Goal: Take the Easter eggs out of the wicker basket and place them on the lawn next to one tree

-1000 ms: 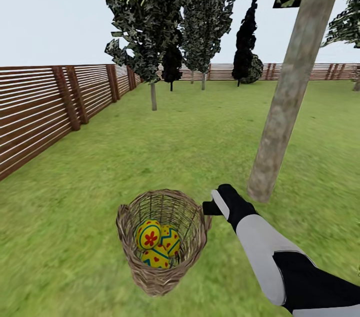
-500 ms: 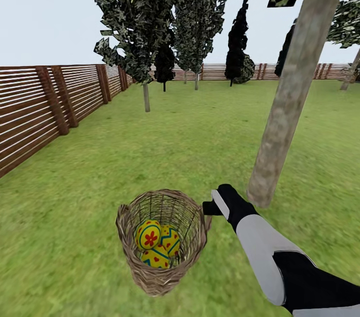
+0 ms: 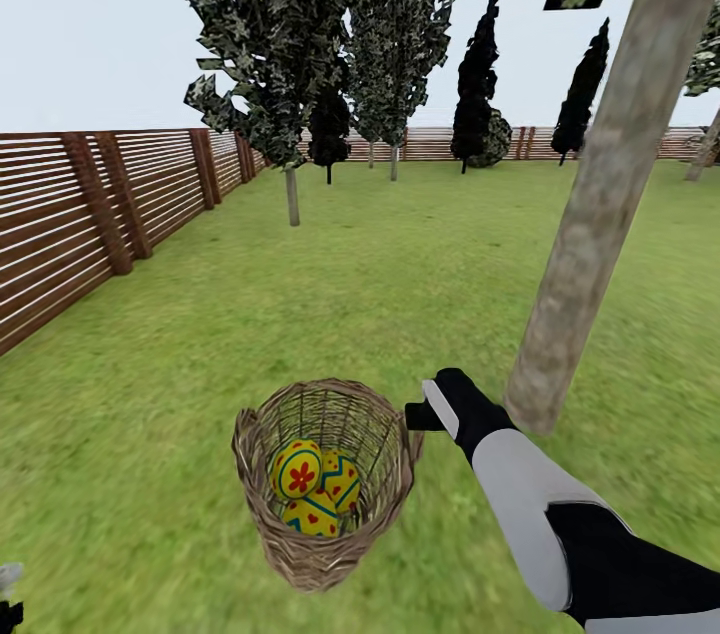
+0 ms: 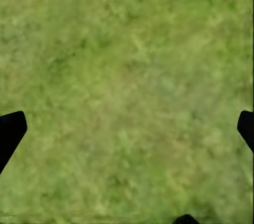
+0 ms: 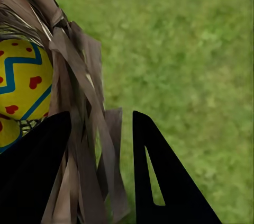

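Right gripper (image 3: 418, 417) clamped on the rim of a basket (image 3: 262, 504) holding three eggs, beside a tree on a lawn.

The basket hangs tilted over the lawn (image 3: 330, 304), and the eggs (image 3: 298, 469) lie together at its bottom. In the right wrist view the fingers (image 5: 159, 181) pinch the woven wall (image 5: 84, 144), one inside and one outside, an egg (image 5: 21, 81) just within. The tree (image 3: 590, 214) trunk stands near the gripper's right. A fence (image 3: 80, 214) lines the left. The left gripper (image 4: 127, 123) has its jaws wide apart above bare grass.
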Available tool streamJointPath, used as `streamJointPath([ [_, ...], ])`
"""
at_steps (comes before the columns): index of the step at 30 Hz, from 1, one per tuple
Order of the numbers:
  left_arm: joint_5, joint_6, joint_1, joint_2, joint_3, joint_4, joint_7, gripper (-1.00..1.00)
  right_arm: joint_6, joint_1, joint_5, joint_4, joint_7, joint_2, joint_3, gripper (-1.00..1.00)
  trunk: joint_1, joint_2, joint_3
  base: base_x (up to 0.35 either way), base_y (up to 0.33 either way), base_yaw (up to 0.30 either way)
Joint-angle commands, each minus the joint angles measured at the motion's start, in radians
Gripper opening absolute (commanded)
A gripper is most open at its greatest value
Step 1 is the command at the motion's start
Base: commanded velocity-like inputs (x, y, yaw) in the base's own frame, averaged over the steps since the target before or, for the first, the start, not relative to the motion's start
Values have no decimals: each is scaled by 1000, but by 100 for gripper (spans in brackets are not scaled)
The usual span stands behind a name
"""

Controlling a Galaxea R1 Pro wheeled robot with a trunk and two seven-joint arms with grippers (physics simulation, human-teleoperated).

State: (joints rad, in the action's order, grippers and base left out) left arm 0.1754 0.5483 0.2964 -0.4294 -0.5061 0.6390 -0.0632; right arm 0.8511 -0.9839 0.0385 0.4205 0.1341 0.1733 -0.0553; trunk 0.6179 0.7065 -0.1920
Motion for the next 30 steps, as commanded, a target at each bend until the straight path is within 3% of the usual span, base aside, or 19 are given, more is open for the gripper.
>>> streamJointPath([
  [1,15,58,38,-7,-1,-1,-5,100,2,-1,18,1,7,1,-8,-100,1,1,-2,337,0,0],
  [3,26,127,83,-12,-3,0,-4,100,2,-1,18,1,7,1,-8,-100,1,1,-2,337,0,0],
  [5,42,118,97,23,-3,0,-3,100,2,-1,18,1,7,1,-8,-100,1,1,-2,338,0,0],
  [6,44,57,99,51,-3,-5,-5,100,2,-1,18,1,7,1,-8,-100,1,1,-2,338,0,0],
  [9,52,-95,102,86,-3,-82,-7,100,2,-1,18,1,6,1,-8,-100,1,1,-2,338,0,0],
  [14,57,-216,102,126,-4,-123,-8,100,2,-1,18,1,6,1,-8,-100,1,1,-2,338,0,0],
  [18,87,-244,102,131,-5,-125,-13,100,2,-1,18,2,6,1,-8,-100,1,1,-2,338,0,0],
  [23,99,-260,102,132,-6,-125,-16,100,2,-1,18,1,6,1,-8,-100,1,1,-2,338,0,-128],
  [26,155,-261,102,132,-5,-125,-15,100,2,-1,18,2,6,1,-8,-100,1,1,-2,338,0,-146],
  [30,174,-261,102,130,-5,-125,-15,100,2,-1,18,1,6,1,-8,-100,1,1,-2,338,0,-23],
])
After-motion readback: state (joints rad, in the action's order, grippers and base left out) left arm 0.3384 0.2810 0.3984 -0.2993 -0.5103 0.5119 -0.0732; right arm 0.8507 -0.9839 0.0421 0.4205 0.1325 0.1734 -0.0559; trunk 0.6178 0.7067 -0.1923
